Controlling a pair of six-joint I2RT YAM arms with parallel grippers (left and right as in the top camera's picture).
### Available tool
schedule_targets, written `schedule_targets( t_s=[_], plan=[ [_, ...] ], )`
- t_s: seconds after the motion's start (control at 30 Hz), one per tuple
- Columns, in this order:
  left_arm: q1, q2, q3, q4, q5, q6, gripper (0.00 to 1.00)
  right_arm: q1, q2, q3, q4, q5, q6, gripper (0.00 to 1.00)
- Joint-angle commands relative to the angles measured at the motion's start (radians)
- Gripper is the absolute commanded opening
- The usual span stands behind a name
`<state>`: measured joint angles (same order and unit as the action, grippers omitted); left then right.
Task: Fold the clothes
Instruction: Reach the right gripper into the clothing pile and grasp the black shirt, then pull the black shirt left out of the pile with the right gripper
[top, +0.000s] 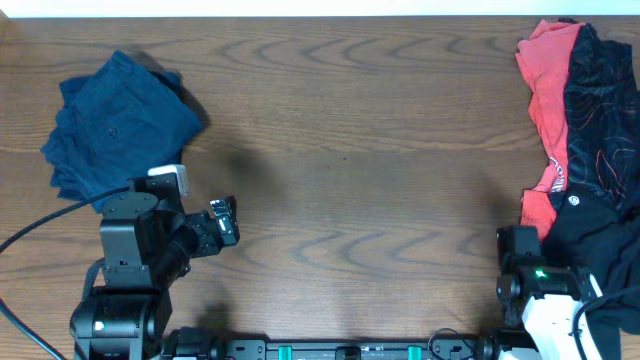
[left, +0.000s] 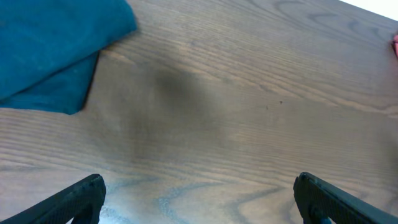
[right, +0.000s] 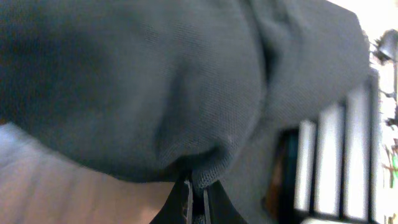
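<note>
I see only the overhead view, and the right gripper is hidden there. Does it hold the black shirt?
Observer: Yes. In the right wrist view the right gripper is shut on a fold of the black shirt.
Operator: And the other one, is it open?
Observer: The left gripper is wide open in its wrist view, with only bare table between its fingers.
</note>
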<state>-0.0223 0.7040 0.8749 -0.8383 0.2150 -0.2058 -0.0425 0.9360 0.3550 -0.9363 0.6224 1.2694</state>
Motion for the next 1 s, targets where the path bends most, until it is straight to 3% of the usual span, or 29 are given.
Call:
schedule_targets(
  t_s=[0.0, 0.13, 0.23, 0.4, 0.5, 0.73, 0.97],
  plan=[
    [0.004, 0.000, 0.019, 0.012, 0.009, 0.002, 0.98, -0.010, -0.001, 0.094, 0.063, -0.063, -0.278, 0.01],
    [0.004, 0.000, 0.019, 0.018, 0.009, 0.002, 0.98, -0.008, 0.000, 0.254, 0.203, -0.292, -0.701, 0.01],
    [0.004, 0.000, 0.019, 0.018, 0.009, 0.002, 0.98, -0.007, 0.001, 0.386, 0.289, -0.615, -0.977, 0.01],
    [0.004, 0.000, 0.019, 0.018, 0.009, 0.002, 0.98, 0.058, 0.036, 0.550, 0.332, -1.188, -1.275, 0.01],
    [0.004, 0.000, 0.019, 0.018, 0.009, 0.002, 0.98, 0.142, 0.067, 0.575, 0.342, -1.281, -1.331, 0.01],
    [0.004, 0.000, 0.019, 0.018, 0.010, 0.002, 0.98, 0.339, 0.196, 0.573, 0.384, -1.277, -1.390, 0.01],
    [0.004, 0.000, 0.019, 0.018, 0.010, 0.002, 0.98, 0.473, 0.406, 0.573, 0.653, -1.197, -1.246, 0.01]
  ],
)
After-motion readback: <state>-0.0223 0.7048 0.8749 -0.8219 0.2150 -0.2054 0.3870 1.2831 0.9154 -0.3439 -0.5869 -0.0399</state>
